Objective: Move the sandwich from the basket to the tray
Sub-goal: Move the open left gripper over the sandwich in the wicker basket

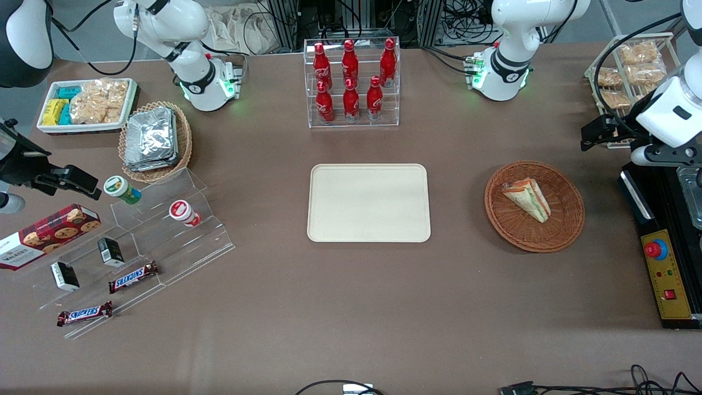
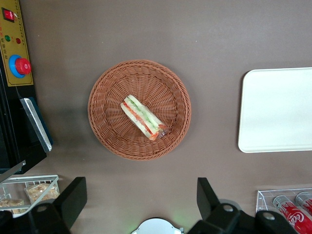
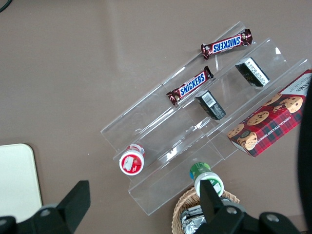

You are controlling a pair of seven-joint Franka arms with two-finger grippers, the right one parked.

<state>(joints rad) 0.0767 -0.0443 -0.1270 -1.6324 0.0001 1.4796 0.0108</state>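
Note:
The sandwich (image 1: 527,199) is a wrapped white-bread wedge with green, orange and red layers. It lies in the round reddish-brown wicker basket (image 1: 566,230) toward the working arm's end of the table, and both show in the left wrist view, sandwich (image 2: 143,117) in basket (image 2: 107,87). The cream tray (image 1: 368,203) lies flat mid-table beside the basket, with nothing on it; its end shows in the left wrist view (image 2: 278,109). My left gripper (image 1: 599,131) hangs high above the table, farther from the front camera than the basket. It is open and holds nothing, fingers (image 2: 73,195) spread wide.
A clear rack of red cola bottles (image 1: 351,82) stands farther back than the tray. A wire rack of snack packets (image 1: 630,71) and a black control box with a red button (image 1: 666,274) flank the basket. Acrylic steps with snack bars (image 1: 131,247) lie toward the parked arm's end.

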